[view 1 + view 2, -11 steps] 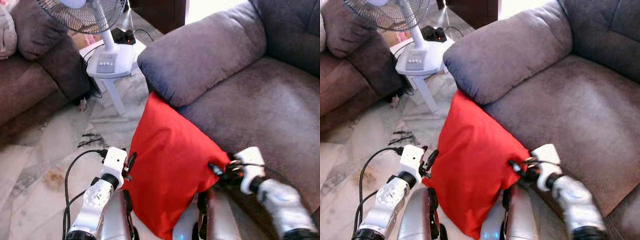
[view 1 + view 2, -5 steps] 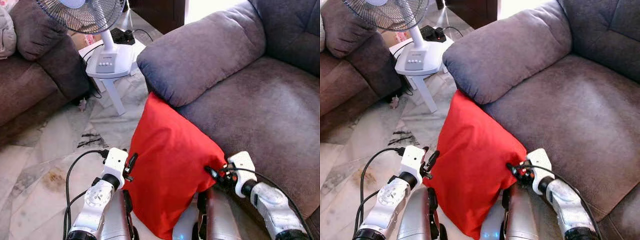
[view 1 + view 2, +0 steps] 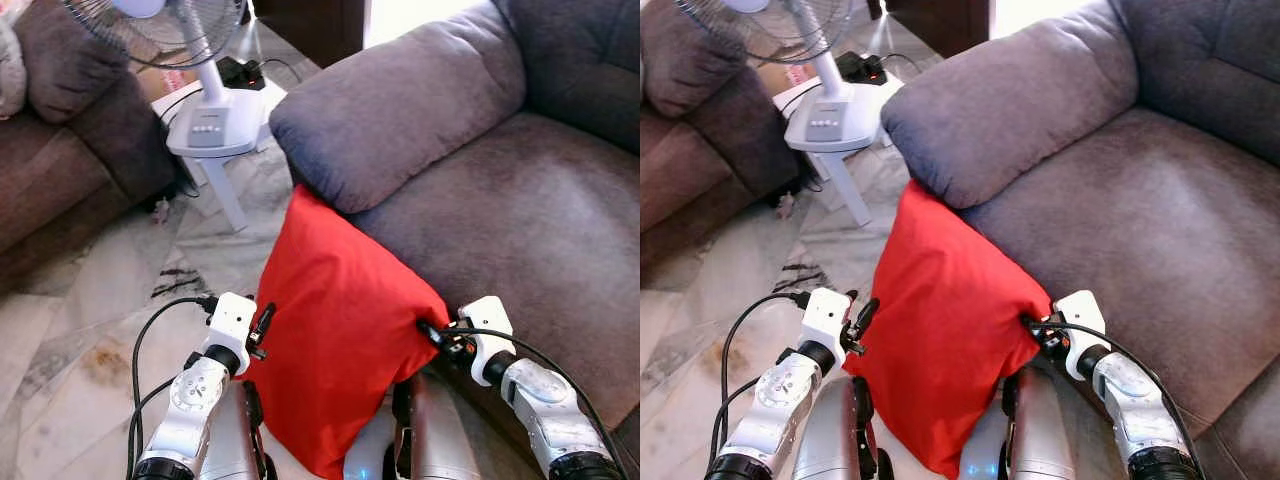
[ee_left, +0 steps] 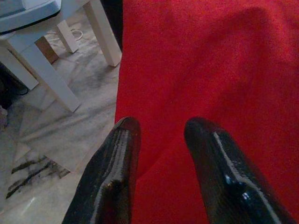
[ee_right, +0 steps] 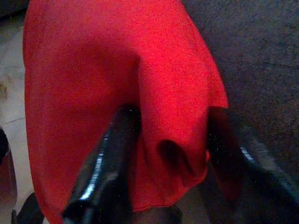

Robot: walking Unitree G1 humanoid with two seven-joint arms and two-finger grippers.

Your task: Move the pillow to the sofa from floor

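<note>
Pillow (image 3: 340, 330), red, leans against the sofa (image 3: 520, 200) front beneath its armrest. Right gripper (image 5: 173, 140) is clenched on the pillow's corner; left gripper (image 4: 159, 135) rests spread against its other side.

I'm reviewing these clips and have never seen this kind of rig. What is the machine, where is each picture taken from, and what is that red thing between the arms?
This is a humanoid robot with two silver arms. The two wide pictures come from its head cameras, looking down. The two close-ups come from cameras on each wrist, looking along the black fingers. The red thing is a pillow, propped against the grey sofa. The left gripper touches its left edge, fingers apart. The right gripper pinches a corner of it between its fingers. A fan stands on a small white table behind.
</note>
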